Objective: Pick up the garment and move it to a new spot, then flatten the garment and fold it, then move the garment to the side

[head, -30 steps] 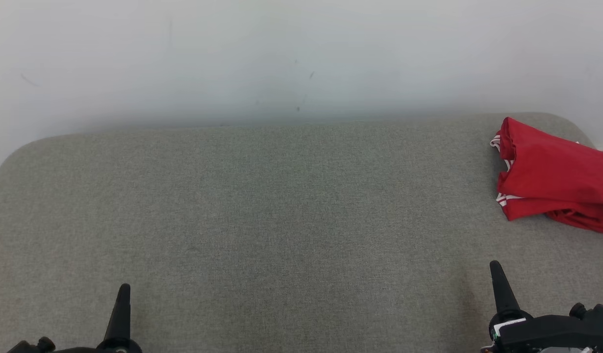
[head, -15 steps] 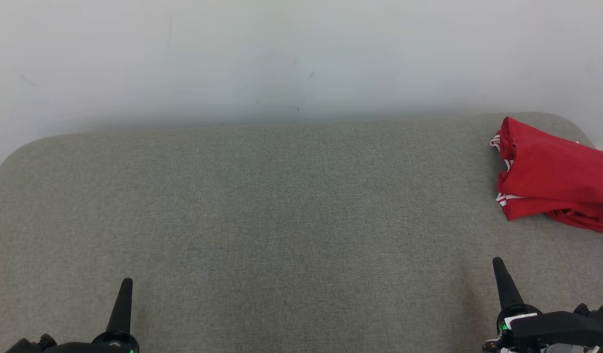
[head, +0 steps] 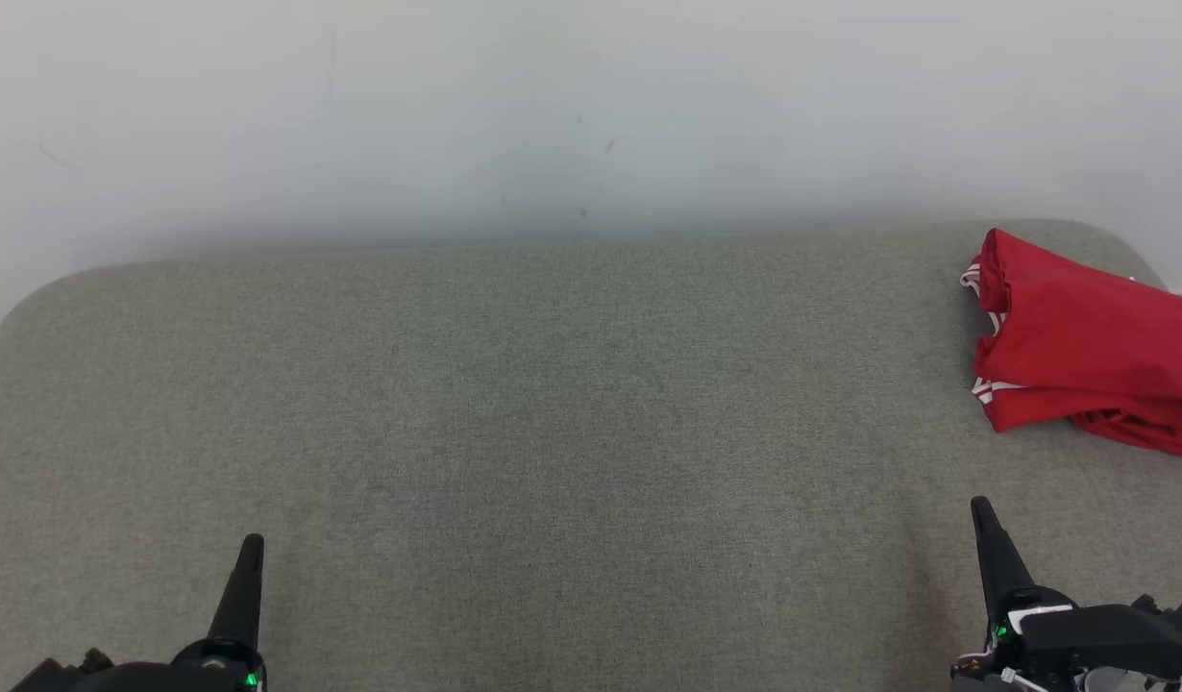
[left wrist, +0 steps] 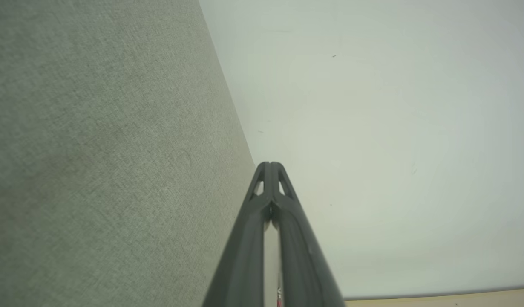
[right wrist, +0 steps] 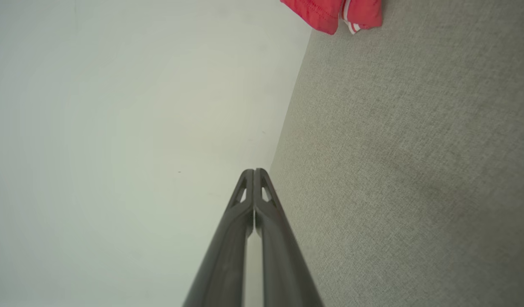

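Observation:
The garment [head: 1091,344] is red with white stripes and lies folded in a compact bundle at the far right of the grey fabric surface [head: 572,413], partly cut off by the frame's edge. A corner of the garment [right wrist: 334,13] shows at the top of the right wrist view. My left gripper [head: 250,546] is shut at the lower left, far from the garment, with nothing in it; its fingers [left wrist: 270,167] meet at the tips. My right gripper [head: 980,507] is shut and empty at the lower right, a short way in front of the garment, fingers [right wrist: 254,172] pressed together.
A plain white wall [head: 553,115] rises right behind the grey surface. The surface has rounded far corners [head: 43,298] and a broad bare stretch between the two grippers.
Both grippers have crept a little forward, up the head view. The garment lies as before.

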`<state>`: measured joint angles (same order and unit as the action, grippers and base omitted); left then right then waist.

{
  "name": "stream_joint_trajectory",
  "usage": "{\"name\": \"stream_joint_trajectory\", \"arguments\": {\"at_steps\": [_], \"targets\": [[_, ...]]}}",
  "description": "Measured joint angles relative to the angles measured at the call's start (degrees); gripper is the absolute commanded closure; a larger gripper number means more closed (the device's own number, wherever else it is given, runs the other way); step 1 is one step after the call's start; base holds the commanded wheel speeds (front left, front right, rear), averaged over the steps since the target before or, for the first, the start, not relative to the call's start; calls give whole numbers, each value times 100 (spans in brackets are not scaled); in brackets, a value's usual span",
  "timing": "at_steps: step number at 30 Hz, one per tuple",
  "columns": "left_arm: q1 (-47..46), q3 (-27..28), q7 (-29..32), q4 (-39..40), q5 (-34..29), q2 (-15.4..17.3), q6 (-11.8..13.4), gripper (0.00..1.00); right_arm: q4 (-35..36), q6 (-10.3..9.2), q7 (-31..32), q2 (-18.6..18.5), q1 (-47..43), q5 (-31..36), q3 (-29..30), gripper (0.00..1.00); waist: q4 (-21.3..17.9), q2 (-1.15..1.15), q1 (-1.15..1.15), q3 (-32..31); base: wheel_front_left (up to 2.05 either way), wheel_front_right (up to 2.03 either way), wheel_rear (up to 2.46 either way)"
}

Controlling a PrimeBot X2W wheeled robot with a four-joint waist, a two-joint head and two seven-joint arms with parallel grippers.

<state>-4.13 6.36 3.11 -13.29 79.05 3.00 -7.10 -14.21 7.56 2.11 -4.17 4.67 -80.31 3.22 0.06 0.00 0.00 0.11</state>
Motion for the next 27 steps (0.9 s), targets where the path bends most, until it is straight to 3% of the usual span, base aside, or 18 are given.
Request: {"name": "stream_joint_trajectory", "arguments": {"at_steps": [27], "targets": [[-150, 9, 294, -67, 1116, -8, -23, 100, 15, -1, 302, 41, 110, -1090, 194, 100, -5, 0, 0, 6, 0, 0, 0]]}}
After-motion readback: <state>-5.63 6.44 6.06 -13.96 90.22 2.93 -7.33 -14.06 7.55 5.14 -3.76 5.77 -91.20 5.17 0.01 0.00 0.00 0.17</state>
